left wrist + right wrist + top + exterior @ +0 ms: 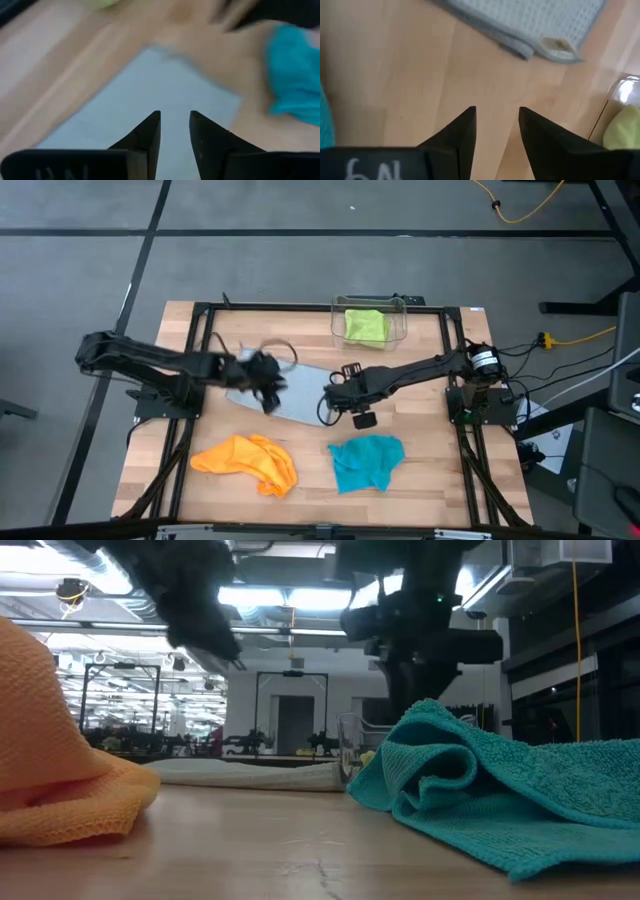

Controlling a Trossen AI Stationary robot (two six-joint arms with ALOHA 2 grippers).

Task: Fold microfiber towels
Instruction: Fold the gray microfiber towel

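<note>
A grey-blue towel [298, 398] lies flat in the table's middle; it also shows in the low view [250, 773]. My left gripper [266, 388] hovers over its left part [150, 85], fingers a little apart and empty. My right gripper [336, 402] hovers over bare wood by the towel's right edge [535, 20], where a white tag [557, 45] shows; its fingers are apart and empty. An orange towel [247, 460] and a teal towel [366, 461] lie crumpled near the front edge. A lime green towel [365, 325] sits in the clear bin [398, 308].
The clear bin stands at the table's far edge, right of centre. A black frame [200, 350] runs round the wooden tabletop. Bare wood lies between the grey-blue towel and the two crumpled towels. In the low view the teal towel [500, 790] and the orange towel [60, 770] fill the foreground.
</note>
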